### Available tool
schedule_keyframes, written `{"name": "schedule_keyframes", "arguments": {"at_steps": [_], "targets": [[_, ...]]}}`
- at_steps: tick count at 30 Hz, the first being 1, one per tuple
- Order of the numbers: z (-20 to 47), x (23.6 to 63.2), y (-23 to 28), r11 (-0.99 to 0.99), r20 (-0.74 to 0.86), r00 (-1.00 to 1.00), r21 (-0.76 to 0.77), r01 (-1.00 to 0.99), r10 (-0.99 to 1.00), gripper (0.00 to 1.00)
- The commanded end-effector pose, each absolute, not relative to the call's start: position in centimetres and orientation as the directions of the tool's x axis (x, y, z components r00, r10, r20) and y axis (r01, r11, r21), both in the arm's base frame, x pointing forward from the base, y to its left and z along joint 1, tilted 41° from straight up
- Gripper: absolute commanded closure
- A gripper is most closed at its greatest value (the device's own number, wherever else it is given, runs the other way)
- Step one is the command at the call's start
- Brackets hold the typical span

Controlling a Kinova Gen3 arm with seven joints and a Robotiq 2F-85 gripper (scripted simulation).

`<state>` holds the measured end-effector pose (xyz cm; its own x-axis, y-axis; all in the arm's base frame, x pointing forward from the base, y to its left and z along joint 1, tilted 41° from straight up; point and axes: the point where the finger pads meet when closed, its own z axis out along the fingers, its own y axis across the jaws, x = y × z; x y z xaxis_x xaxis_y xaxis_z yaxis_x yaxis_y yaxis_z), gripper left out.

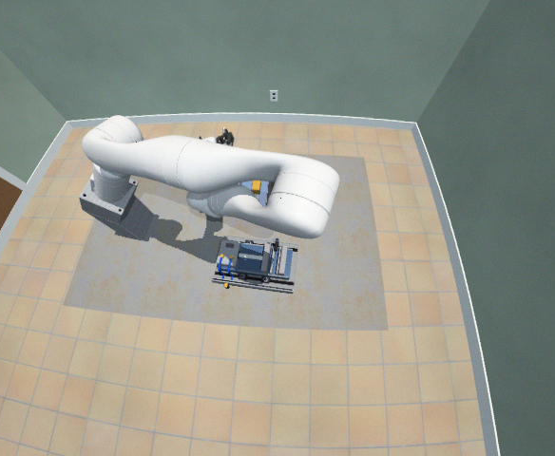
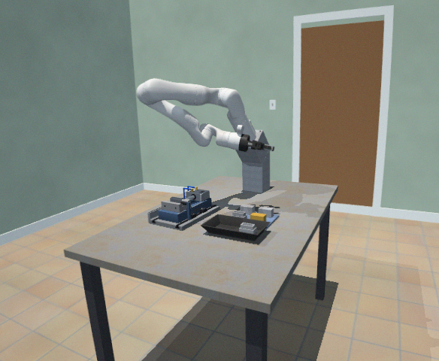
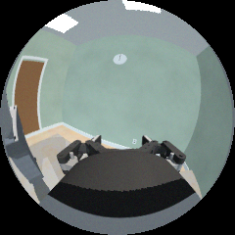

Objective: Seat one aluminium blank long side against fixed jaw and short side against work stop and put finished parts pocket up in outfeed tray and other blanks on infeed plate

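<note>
Top view. The white seven-joint arm (image 1: pixel 209 169) folds over the grey table top (image 1: pixel 336 275) and hides most of the infeed side; only a small brass-yellow blank (image 1: pixel 256 185) shows through a gap between its links. The blue-and-grey machine vise (image 1: pixel 256 265) stands uncovered nearer the camera, its narrow opening with two low bars (image 1: pixel 283 260) at the right end. Whether anything sits in that opening cannot be told at this size.

Exterior view. The black two-finger gripper (image 2: pixel 268 147) hangs high, pointing sideways in front of the grey pedestal (image 2: pixel 256 172), well apart from all work. Its fingers are spread fully and carry nothing. Below, the black outfeed tray (image 2: pixel 216 227) holds one grey pocketed part (image 2: pixel 247 226); behind it the light-blue infeed plate (image 2: pixel 273 219) carries grey aluminium blanks (image 2: pixel 267 211) beside the brass one.

Wrist view. Mostly the green wall and the dark finger linkages (image 3: pixel 162 147) appear (no workpiece lies in sight).

The step in hand is probably an approach to an aluminium blank. To do it well, the wrist should first turn downward, descend squarely over the blank's long sides, and close only when both pads flank it evenly, avoiding the neighbouring brass blank.
</note>
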<state>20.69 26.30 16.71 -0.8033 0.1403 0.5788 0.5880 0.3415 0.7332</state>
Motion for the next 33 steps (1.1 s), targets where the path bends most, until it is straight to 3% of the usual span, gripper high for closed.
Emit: {"name": "schedule_keyframes", "arguments": {"at_steps": [1, 14, 23, 33], "targets": [[15.4, 19.1, 26.7, 0.431, 0.589, -0.795, 0.685, 0.587, 0.147, 0.00], [9.0, 16.6, 23.1, 0.626, 0.590, -0.698, 0.377, 0.682, 0.405, 0.00], [5.9, 17.6, 19.0, 0.627, 0.439, -0.636, 0.190, 0.756, 0.634, 0.00], [4.9, 20.3, 15.7, 0.546, 0.253, -0.561, 0.133, 0.827, 0.788, 0.00]]}}
